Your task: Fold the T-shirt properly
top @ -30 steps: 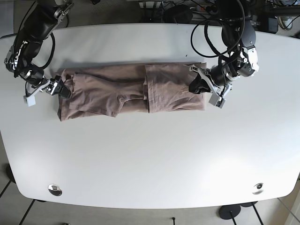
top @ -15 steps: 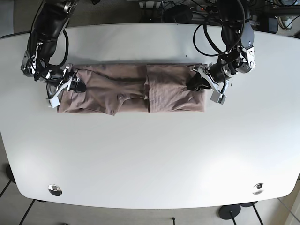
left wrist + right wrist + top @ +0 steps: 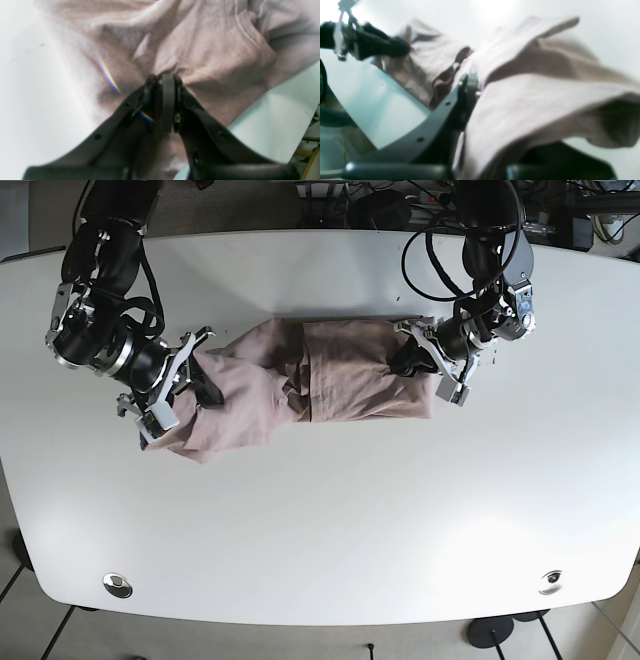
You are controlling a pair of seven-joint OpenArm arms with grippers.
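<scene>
**Both grippers clamped on the T-shirt, left end lifted**

On the white tabletop (image 3: 320, 520), across its upper middle, lies the pale brown T-shirt (image 3: 350, 380), stretched sideways between the two arms. Starting at the left of the base view: here is the right gripper (image 3: 192, 376), at the shirt's near-left end, and it has the cloth! The fabric there is bunched and pulled in toward the middle, with a rumpled flap hanging down toward the front edge of the tabletop. In the right wrist view, the right gripper (image 3: 472, 87) is pressed together on a fold, one grey finger (image 3: 466, 83) showing beside the cloth, which drapes thick over the other side and hides it. The material rises off the tabletop there, loose and billowing, with shadow beneath it.

Moving to the centre: a vertical fold edge runs down the shirt, and the right-hand half lies flat and smooth, a neat rectangle.

Over to the right of the base view: the left gripper (image 3: 408, 360) sits at the shirt's far-right end, low on the cloth. The left wrist view shows it plainly, the left gripper (image 3: 165, 80) closed tight with a pinch of fabric caught between the black fingers (image 3: 150, 82), creases fanning away from the grip. Bare tabletop shows just beside the shirt's edge on that side.
</scene>
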